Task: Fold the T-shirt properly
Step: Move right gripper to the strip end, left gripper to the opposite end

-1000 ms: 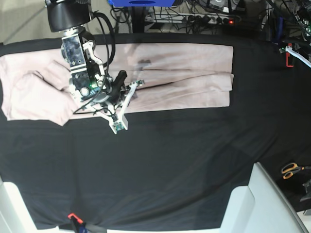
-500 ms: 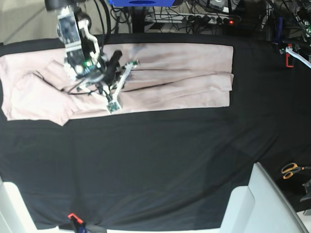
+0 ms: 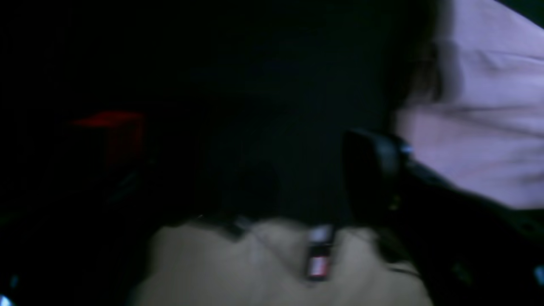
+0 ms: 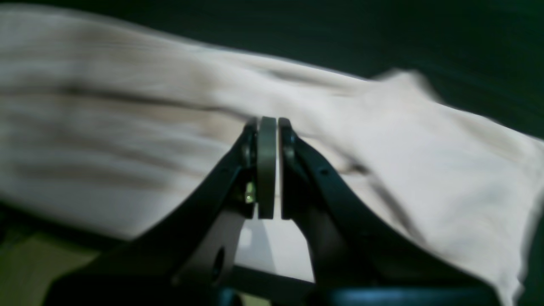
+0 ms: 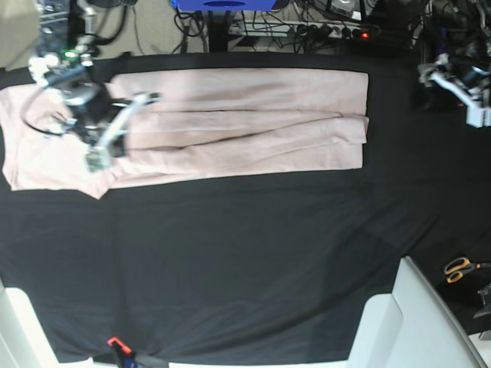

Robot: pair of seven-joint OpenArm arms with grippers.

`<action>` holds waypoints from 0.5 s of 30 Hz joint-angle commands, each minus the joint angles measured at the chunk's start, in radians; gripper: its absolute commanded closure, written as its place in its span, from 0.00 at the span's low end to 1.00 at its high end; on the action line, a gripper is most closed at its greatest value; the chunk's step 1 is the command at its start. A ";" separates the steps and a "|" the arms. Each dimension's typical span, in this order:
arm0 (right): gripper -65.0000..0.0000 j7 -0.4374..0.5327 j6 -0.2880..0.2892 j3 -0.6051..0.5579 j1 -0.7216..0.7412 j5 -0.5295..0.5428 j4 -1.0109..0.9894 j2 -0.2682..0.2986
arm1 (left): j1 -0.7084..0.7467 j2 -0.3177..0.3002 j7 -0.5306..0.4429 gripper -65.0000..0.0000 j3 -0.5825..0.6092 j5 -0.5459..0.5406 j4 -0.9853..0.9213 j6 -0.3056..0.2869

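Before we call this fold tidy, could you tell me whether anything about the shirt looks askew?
Yes: the T-shirt lies in a long band on the black cloth, but its left end is bunched and wider than the rest, and the right end's layered edges are staggered.

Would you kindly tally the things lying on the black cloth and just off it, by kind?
T-shirt: 1
Scissors: 1
Red clamps: 2
Total: 4
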 commanded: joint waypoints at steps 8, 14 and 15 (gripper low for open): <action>0.99 0.055 0.008 0.107 -0.033 0.002 -0.056 0.001 | -0.122 0.009 -0.013 0.17 -0.005 -0.010 -0.157 -0.001; 0.99 0.057 0.008 0.101 -0.024 0.002 -0.113 0.001 | -0.149 0.018 -0.013 0.16 0.050 -0.016 -0.160 -0.001; 0.99 0.057 0.008 0.101 -0.018 0.002 -0.128 0.001 | -0.144 0.018 -0.013 0.16 0.061 -0.016 -0.157 -0.001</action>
